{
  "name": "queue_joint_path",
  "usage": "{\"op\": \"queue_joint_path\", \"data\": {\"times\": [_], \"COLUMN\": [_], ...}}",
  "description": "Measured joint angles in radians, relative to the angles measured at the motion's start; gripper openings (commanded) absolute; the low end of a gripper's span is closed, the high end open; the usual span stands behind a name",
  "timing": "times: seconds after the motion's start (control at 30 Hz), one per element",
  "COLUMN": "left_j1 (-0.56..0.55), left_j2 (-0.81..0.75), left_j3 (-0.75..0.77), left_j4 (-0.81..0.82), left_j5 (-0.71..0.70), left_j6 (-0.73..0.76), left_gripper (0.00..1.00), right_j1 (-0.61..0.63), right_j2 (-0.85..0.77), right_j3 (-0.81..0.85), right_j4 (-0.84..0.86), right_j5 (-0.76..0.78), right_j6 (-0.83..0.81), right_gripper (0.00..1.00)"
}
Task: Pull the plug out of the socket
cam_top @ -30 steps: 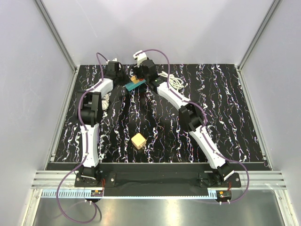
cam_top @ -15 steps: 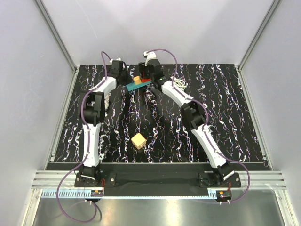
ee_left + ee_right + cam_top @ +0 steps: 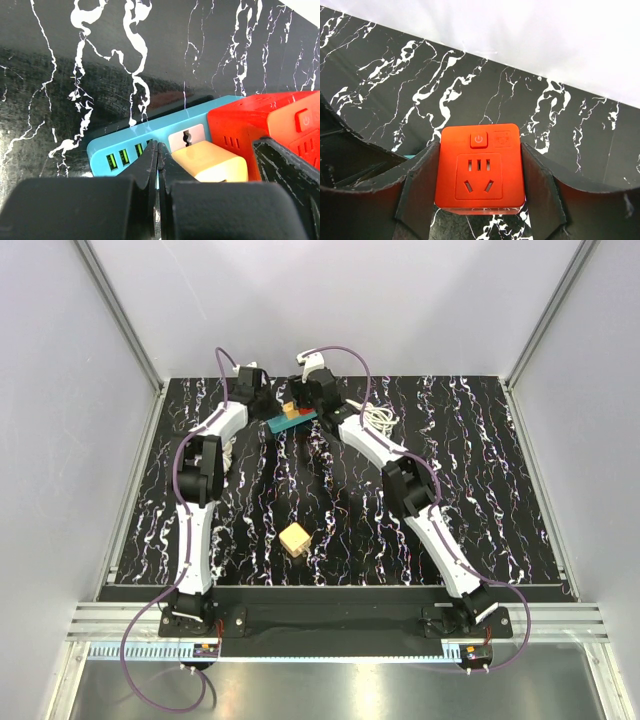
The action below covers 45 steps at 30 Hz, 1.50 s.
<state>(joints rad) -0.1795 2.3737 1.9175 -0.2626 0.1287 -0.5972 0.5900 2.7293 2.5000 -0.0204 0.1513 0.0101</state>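
Note:
The teal-blue power strip (image 3: 283, 423) lies at the back of the table, and in the left wrist view (image 3: 140, 145) it shows green USB ports. A red cube plug (image 3: 302, 413) with a power button sits in its right end, and a pale yellow plug (image 3: 212, 162) sits beside it. My right gripper (image 3: 481, 161) is shut on the red cube plug (image 3: 480, 170), one finger flat on each side. My left gripper (image 3: 158, 152) is shut and empty, with its tips down on the strip's left part. In the top view the left gripper (image 3: 262, 405) and right gripper (image 3: 308, 400) flank the strip.
A loose yellow cube plug (image 3: 295, 539) lies near the table's front edge. The strip's coiled white cord (image 3: 376, 418) lies right of the right arm. More white cord (image 3: 227, 451) lies by the left arm. The back wall is close behind the strip.
Both arms have moved only a little. The right gripper has shifted slightly right with the red plug at the strip's right end. The strip has hardly moved.

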Motion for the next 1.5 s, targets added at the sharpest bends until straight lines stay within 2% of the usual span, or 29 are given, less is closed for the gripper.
{"op": "queue_joint_path", "data": {"times": [0.27, 0.53, 0.63, 0.67, 0.7, 0.73, 0.8, 0.9, 0.93, 1.07, 1.13, 1.3, 1.5], "left_j1": [0.000, 0.002, 0.019, 0.026, 0.031, 0.035, 0.042, 0.059, 0.062, 0.073, 0.060, -0.017, -0.096], "left_j2": [0.005, 0.005, -0.032, -0.057, -0.085, -0.113, -0.166, -0.261, -0.286, -0.385, -0.410, -0.412, -0.400], "left_j3": [0.001, -0.005, -0.104, -0.160, -0.209, -0.251, -0.316, -0.402, -0.417, -0.443, -0.443, -0.425, -0.418], "left_j4": [0.000, 0.011, 0.114, 0.164, 0.190, 0.197, 0.195, 0.167, 0.161, 0.153, 0.156, 0.152, 0.123], "left_j5": [-0.002, 0.018, 0.073, 0.092, 0.106, 0.114, 0.124, 0.134, 0.140, 0.183, 0.205, 0.245, 0.261], "left_j6": [0.004, 0.017, 0.014, 0.012, 0.014, 0.019, 0.023, 0.039, 0.045, 0.085, 0.116, 0.252, 0.455], "left_gripper": [0.00, 0.00, 0.01, 0.04, 0.15, 0.21, 0.37, 0.51, 0.60, 0.72, 0.73, 0.61, 0.59], "right_j1": [-0.028, -0.034, -0.037, -0.037, -0.037, -0.035, -0.032, -0.033, -0.035, -0.039, -0.039, -0.046, -0.088], "right_j2": [-0.004, -0.013, -0.034, -0.045, -0.059, -0.070, -0.088, -0.102, -0.106, -0.148, -0.180, -0.250, -0.273], "right_j3": [-0.035, -0.055, -0.098, -0.119, -0.144, -0.162, -0.192, -0.217, -0.225, -0.293, -0.353, -0.483, -0.541], "right_j4": [0.009, 0.017, 0.041, 0.050, 0.059, 0.062, 0.070, 0.077, 0.079, 0.092, 0.116, 0.173, 0.220], "right_j5": [-0.053, -0.078, -0.097, -0.110, -0.130, -0.147, -0.172, -0.201, -0.208, -0.245, -0.262, -0.306, -0.383], "right_j6": [0.095, 0.091, 0.081, 0.076, 0.071, 0.064, 0.049, 0.039, 0.038, 0.018, 0.008, -0.006, -0.010], "right_gripper": [0.00, 0.00, 0.00, 0.00, 0.00, 0.00, 0.00, 0.00, 0.00, 0.00, 0.00, 0.00, 0.00]}}
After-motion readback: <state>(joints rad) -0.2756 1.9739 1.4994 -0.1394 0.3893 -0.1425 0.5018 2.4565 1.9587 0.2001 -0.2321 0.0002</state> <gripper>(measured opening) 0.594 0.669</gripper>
